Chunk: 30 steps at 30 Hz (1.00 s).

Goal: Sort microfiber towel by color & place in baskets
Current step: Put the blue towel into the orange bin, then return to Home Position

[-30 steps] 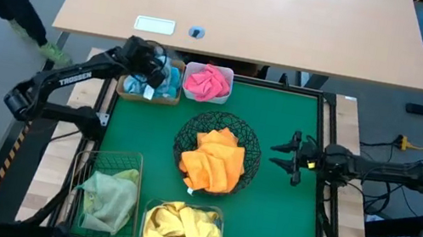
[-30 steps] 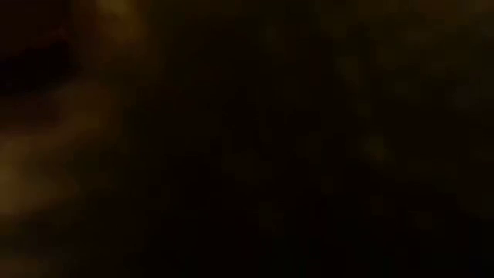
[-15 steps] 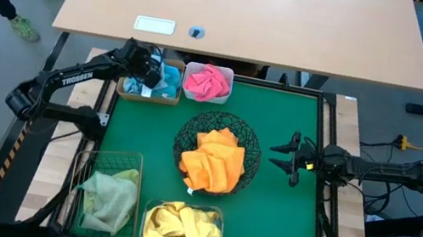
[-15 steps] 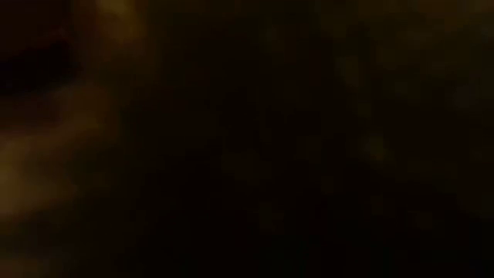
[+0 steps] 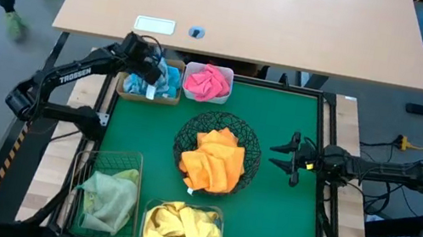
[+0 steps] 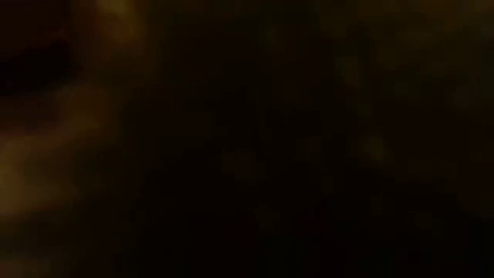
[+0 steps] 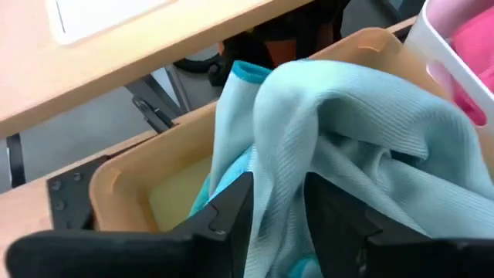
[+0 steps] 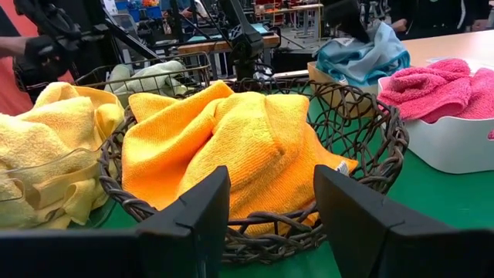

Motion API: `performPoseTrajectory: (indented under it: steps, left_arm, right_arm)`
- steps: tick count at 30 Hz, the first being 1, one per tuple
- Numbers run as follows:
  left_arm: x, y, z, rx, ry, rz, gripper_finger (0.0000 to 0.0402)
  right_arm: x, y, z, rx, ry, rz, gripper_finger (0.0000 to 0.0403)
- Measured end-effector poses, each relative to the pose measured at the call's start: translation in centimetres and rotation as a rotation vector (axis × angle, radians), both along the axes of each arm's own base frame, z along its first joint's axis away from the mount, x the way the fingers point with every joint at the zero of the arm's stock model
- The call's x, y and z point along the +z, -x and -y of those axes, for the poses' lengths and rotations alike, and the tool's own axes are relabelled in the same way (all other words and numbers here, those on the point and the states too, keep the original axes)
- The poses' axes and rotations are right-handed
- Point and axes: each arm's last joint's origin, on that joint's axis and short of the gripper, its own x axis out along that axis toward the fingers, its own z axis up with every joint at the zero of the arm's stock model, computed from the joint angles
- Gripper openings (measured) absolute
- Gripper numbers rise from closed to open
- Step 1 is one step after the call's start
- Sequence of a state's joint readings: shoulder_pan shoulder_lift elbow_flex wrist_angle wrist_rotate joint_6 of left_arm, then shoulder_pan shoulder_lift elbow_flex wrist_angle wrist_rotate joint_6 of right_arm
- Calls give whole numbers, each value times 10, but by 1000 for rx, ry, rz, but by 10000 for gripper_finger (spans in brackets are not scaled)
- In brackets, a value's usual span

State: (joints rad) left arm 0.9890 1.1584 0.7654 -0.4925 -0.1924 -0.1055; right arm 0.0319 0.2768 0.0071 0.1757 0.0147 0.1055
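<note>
A light blue towel is heaped in the tan tray at the table's far left. My left gripper hangs over that tray, pointing slantwise down. Its fingers are apart, with a fold of the towel in the gap. My right gripper waits open and level at the right, facing the black wire bowl of orange towels. The low view is dark. My left gripper has its two fingers on either side of an upright fold of the light blue towel, coming slantwise from above. The towel's bulk rests in the tray. Whether the fingers touch the cloth, I cannot tell.
Pink towels fill the white tub next to the tan tray. At the near left, a green towel lies in the green mesh basket and yellow towels in the clear box. A wooden desk stands beyond the far edge.
A person beyond the table's far left corner has walked farther from it.
</note>
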Motion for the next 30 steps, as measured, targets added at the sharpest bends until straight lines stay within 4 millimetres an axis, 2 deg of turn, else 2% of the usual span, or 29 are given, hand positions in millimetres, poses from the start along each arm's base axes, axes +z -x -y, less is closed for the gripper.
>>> performPoseTrajectory:
  steps: [7,12,16,19,23,26,30]
  left_arm:
    - [30,-1,0,-23,43,7,119]
    - [54,-6,3,-111,107,131,119]
    - [78,-10,13,-256,107,241,105]
    - [96,-5,35,-392,35,277,86]
    - [112,15,78,-513,-114,355,58]
    - [107,36,109,-574,-221,413,39]
    - [87,58,142,-670,-312,565,19]
  right_arm:
    - [-2,0,0,0,0,-18,186]
    - [-3,0,0,-1,-1,-29,186]
    - [-3,0,0,0,-1,-29,186]
    - [-3,0,0,0,-2,-28,186]
    - [-2,0,0,-2,-26,-21,186]
    - [-2,0,0,-6,-28,-18,186]
    - [-1,0,2,-59,-22,-12,186]
